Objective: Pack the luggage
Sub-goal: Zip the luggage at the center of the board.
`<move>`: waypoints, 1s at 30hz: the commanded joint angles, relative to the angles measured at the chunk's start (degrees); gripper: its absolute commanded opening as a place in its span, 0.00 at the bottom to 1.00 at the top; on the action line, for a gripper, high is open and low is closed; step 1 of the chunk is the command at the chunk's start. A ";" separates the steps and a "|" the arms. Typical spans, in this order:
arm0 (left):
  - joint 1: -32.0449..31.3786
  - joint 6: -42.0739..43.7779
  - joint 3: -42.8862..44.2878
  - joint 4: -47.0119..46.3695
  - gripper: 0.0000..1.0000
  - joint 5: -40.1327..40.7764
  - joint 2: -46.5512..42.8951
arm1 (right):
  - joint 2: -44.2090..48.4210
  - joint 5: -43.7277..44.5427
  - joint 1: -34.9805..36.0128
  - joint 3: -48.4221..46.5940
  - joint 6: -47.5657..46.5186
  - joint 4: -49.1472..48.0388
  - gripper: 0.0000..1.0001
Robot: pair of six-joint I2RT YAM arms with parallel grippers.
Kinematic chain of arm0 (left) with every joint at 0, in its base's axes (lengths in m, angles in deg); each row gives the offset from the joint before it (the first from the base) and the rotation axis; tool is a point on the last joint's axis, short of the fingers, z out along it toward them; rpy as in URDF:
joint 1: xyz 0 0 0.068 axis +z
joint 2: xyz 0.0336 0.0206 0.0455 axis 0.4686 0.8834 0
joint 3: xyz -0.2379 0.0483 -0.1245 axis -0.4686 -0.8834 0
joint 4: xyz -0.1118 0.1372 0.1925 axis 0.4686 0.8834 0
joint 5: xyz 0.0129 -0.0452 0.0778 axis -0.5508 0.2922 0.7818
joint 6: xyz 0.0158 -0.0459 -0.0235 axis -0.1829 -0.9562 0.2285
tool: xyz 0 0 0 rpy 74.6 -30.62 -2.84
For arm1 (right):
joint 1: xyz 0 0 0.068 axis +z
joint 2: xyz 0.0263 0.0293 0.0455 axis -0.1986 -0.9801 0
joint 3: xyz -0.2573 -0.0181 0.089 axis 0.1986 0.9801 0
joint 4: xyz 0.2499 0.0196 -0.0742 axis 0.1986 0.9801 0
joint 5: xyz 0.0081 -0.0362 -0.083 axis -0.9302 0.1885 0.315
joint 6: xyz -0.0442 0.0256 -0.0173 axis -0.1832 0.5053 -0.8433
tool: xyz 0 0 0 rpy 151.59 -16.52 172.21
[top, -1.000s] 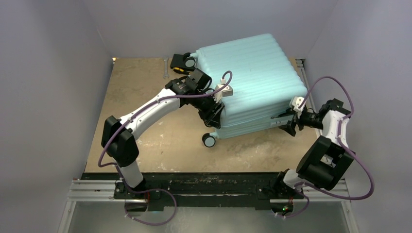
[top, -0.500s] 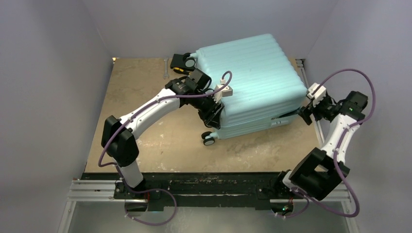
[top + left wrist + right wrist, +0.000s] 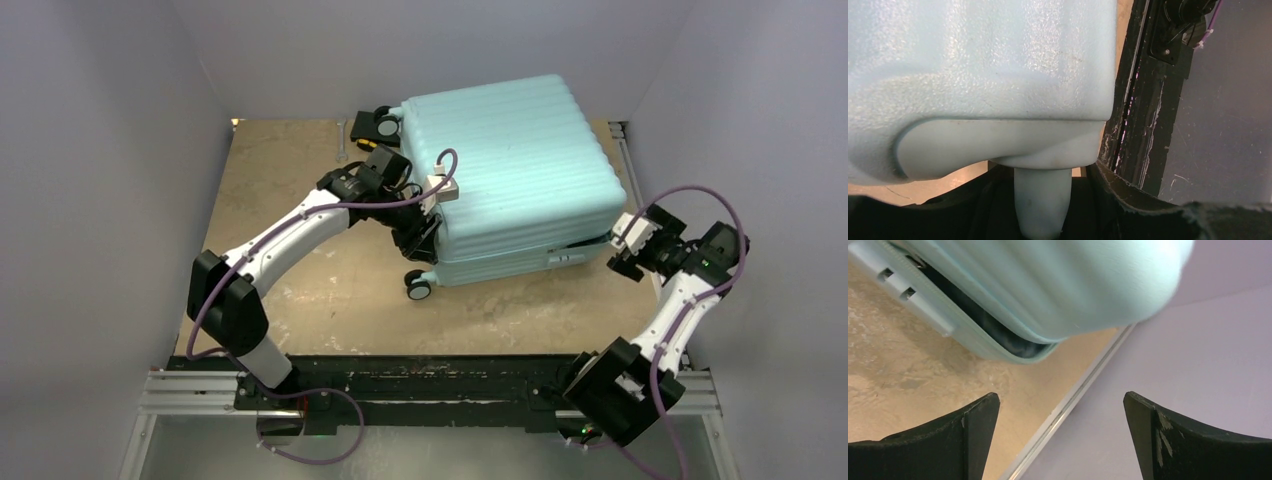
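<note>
The luggage [image 3: 515, 170], a pale mint ribbed suitcase, lies flat on the table at the back right. Its lid is down except for a narrow gap along the front right edge, where dark contents [image 3: 998, 335] show. My left gripper [image 3: 422, 238] is at the luggage's front left corner, shut on a pale post [image 3: 1043, 205] under the shell [image 3: 978, 60], just above a wheel [image 3: 418, 288]. My right gripper [image 3: 615, 258] is open and empty, just off the front right corner; its fingers [image 3: 973, 435] stand wide apart below the gap.
A black item with a yellow part [image 3: 372, 130] sits against the luggage's back left corner. A metal rail [image 3: 652, 285] and the grey wall [image 3: 1208, 365] run close on the right. The tan tabletop [image 3: 290, 200] extends left; a black rail [image 3: 420, 375] lines the near edge.
The luggage has slid slightly left with my left gripper. My right gripper has left the lid seam and moved a little right and up, by the corner. The lid gap has narrowed.
</note>
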 commanded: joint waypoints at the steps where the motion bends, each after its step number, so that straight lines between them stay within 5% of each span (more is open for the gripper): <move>1: 3.74 7.25 1.22 -5.58 0.00 -6.13 -5.44 | 5.05 -7.64 0.13 5.69 -8.38 -9.08 0.99; 3: 4.08 7.60 0.45 -5.88 0.00 -6.54 -5.82 | 5.23 -10.50 0.17 5.83 -10.08 -8.59 0.99; 14: 3.99 6.08 -0.87 -7.05 0.00 -7.86 -3.52 | -1.15 -23.04 0.22 8.03 -61.39 18.07 0.99; 30: 3.83 5.13 1.40 -5.96 0.00 -7.23 -1.89 | 0.00 -27.72 1.84 6.82 -55.34 9.62 0.99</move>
